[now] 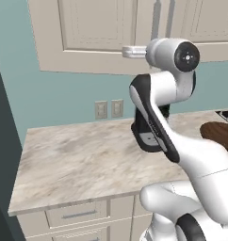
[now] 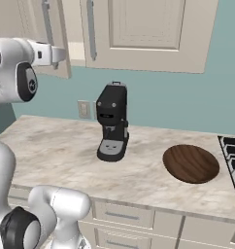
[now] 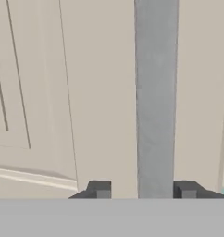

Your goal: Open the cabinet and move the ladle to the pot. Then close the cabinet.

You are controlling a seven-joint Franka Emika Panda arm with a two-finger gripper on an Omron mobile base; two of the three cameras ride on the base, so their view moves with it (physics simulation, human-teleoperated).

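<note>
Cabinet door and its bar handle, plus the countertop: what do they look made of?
Cabinet door: looks like painted wood, matte beige, recessed panel. Bar handle: probably brushed metal, flat grey, no shine. Countertop: marble-like stone, pale with brownish veining. All rendered, so approximate.

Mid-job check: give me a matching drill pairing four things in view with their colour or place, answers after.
Things:
1. long vertical grey bar handle
2. round dark wooden board
3. black coffee machine
4. beige two-door wall cabinet

Descriptions:
A. on the counter near the stove
B. between the hand's fingertips
C. on the wall above the counter
D. standing in front of the wall outlet

Pairs: 1-B, 2-A, 3-D, 4-C
</note>
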